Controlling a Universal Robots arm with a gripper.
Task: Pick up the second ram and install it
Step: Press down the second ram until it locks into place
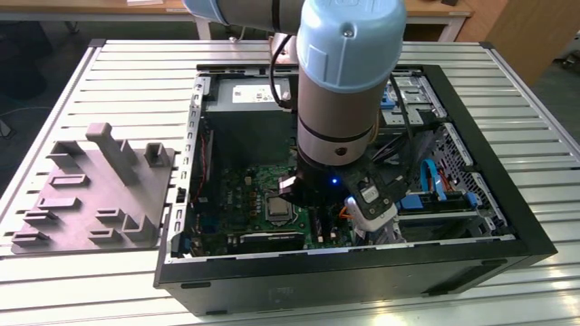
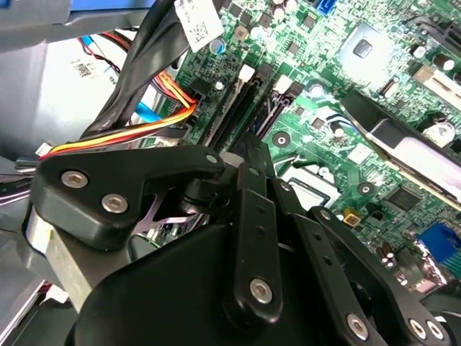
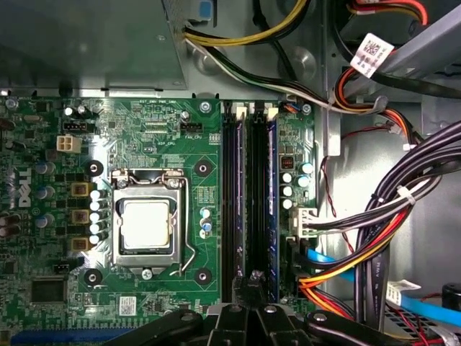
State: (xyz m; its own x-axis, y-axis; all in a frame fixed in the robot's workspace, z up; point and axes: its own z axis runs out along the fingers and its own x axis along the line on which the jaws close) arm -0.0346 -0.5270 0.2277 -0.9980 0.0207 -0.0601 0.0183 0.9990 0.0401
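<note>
In the exterior view, taking the arm (image 1: 349,102) as the dial's centre, the open computer case (image 1: 354,272) walls it in all round. The power supply (image 1: 249,95) blocks 11 o'clock and the drive cage (image 1: 444,183) crowds 3 o'clock. Toward 9 o'clock the motherboard (image 1: 236,190) lies low and open, the widest way in. Farther out at 9, a grey fixture (image 1: 100,190) stands on the table (image 1: 136,61). In the first wrist view, the gripper (image 3: 252,288) sits over the memory slots (image 3: 238,202); a cable bundle (image 3: 382,216) presses close on one side, the flat processor socket (image 3: 148,223) leaves room on the other.
</note>
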